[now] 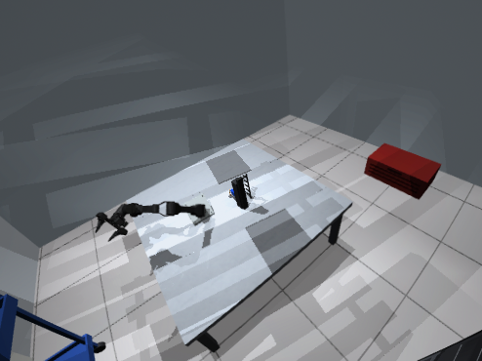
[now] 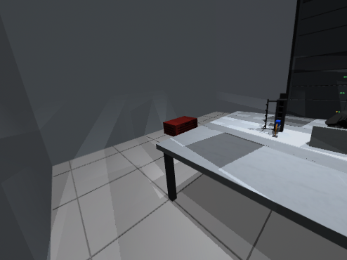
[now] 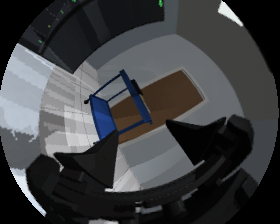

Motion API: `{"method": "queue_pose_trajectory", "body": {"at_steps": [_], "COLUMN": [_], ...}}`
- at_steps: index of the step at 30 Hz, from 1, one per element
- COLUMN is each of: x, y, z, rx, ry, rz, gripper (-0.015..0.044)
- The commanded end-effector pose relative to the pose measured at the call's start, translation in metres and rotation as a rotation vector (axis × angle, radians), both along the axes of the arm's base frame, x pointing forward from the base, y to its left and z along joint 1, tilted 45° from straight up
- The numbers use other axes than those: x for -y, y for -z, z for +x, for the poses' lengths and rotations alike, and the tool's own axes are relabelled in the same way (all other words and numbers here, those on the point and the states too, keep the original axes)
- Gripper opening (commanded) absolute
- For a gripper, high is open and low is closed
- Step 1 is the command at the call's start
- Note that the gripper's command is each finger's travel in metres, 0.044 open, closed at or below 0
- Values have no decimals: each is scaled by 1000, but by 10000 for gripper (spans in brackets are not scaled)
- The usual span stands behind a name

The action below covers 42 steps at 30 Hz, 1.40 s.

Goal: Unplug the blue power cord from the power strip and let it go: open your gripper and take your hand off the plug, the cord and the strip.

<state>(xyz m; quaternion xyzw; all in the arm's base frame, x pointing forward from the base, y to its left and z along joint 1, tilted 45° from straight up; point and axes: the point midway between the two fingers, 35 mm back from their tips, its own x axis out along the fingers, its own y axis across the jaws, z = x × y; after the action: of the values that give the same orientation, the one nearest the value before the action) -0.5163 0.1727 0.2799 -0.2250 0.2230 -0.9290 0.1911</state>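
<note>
The black power strip [image 1: 239, 194] [image 2: 280, 112] stands upright on the table [image 1: 210, 287] [image 2: 298, 178]. The blue plug [image 1: 232, 192] [image 2: 277, 121] is small and sits against the strip's side, low down. Whether it is fully seated is too small to tell. A thin orange-brown piece [image 2: 276, 128] hangs below it in the exterior view. My gripper [image 1: 104, 235] [image 3: 142, 127] is open and empty, with its fingers wide apart. It hangs beyond the table's left end in the top view, on the far side of the arm's base from the strip. The strip and plug are not in the wrist view.
A thin black ladder-like frame [image 1: 247, 186] [image 2: 266, 114] stands close beside the strip. A blue cart [image 1: 73, 350] [image 3: 103, 116] stands on the floor off the table's end. A red box [image 1: 402, 167] [image 2: 180, 125] lies beyond the table. A tall dark rack [image 2: 316, 52] [image 3: 100, 37] stands behind it.
</note>
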Motion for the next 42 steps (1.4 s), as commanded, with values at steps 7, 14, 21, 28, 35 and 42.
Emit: {"method": "queue_pose_trajectory", "body": {"at_steps": [7, 14, 21, 28, 35, 42], "x": [-90, -183, -267, -332, -371, -380], "y": [16, 38, 71, 109, 150, 190], "z": [17, 68, 132, 218, 318, 426], "rx": [91, 225, 334, 465, 622, 809], "ry": [246, 486, 772, 1056, 1323, 1560], "rz": [-91, -243, -344, -446, -554, -675], "gripper": [216, 160, 160, 160, 160, 160]}}
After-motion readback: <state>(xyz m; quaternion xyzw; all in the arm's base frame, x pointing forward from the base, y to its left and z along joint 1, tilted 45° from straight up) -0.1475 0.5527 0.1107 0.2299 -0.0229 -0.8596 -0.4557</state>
